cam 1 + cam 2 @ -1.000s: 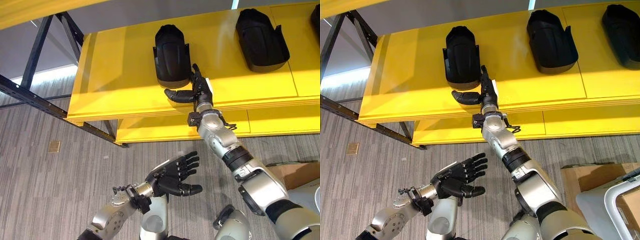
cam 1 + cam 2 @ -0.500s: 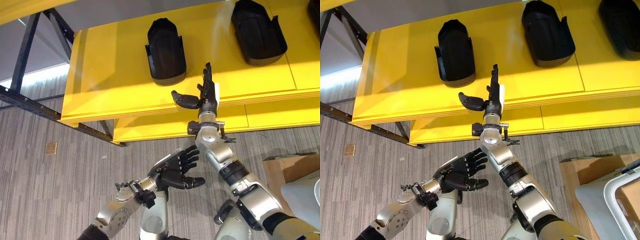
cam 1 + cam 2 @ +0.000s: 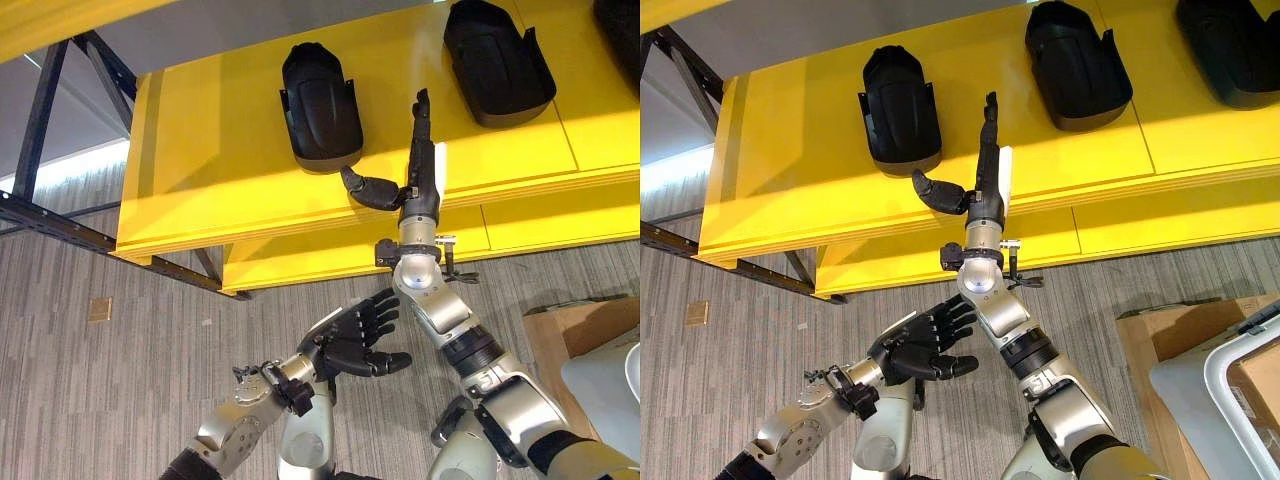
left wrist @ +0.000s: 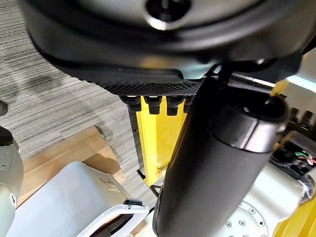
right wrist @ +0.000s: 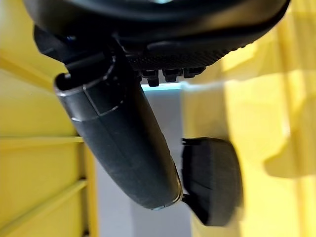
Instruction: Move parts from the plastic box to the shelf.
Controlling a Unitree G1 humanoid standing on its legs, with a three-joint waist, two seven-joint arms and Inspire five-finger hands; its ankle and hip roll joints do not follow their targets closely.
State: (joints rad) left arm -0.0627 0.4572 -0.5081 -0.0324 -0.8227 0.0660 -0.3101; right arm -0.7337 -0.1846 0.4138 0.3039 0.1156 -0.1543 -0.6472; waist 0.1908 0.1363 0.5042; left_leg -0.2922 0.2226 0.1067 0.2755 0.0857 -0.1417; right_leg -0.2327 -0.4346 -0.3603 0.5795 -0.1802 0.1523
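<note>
Right hand [image 3: 415, 175] lifted off part [image 3: 320, 105], near shelf [image 3: 200, 170] edge.

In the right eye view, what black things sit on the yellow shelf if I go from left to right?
Left black part → robot's right robot hand, open above the shelf → middle black part → right black part at the edge.
</note>
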